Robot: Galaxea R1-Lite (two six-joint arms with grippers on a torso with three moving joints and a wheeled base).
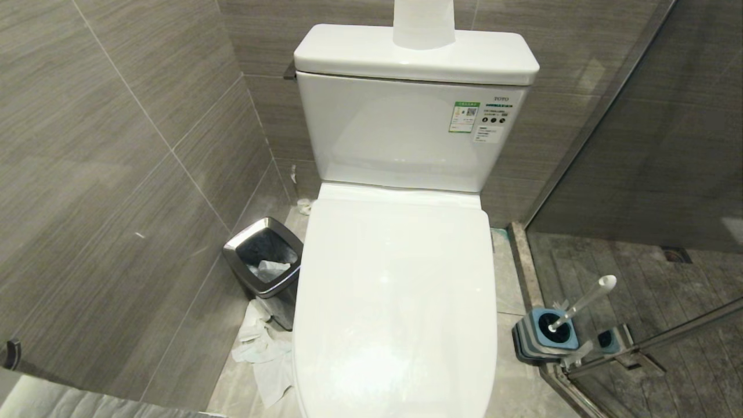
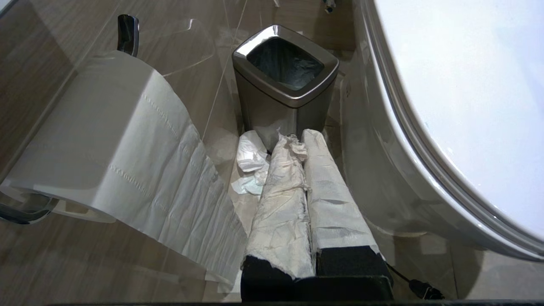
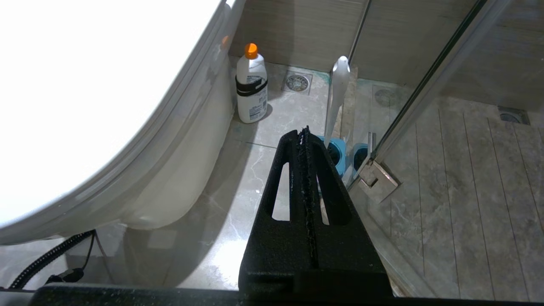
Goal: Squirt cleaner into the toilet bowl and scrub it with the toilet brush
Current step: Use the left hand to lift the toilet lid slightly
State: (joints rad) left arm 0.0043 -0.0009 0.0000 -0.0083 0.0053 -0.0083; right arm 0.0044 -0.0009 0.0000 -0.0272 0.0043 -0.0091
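toilet bowl (image 1: 395, 302): glossy white; green and white sticker on tank
toilet brush (image 1: 583, 302): pale grey handle, white tip
holder (image 1: 548, 337): blue and grey
bin (image 1: 264, 264): dark steel rim, black liner
walls: grey-brown tiles with fine stripes
bottle (image 3: 251, 85), beyond the right gripper (image 3: 305, 136) fingertips: white, orange cap, black band
left gripper (image 2: 304, 140): black, fingers wrapped in white paper

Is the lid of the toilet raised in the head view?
No, the white lid lies flat and closed over the toilet bowl, so the basin is hidden.
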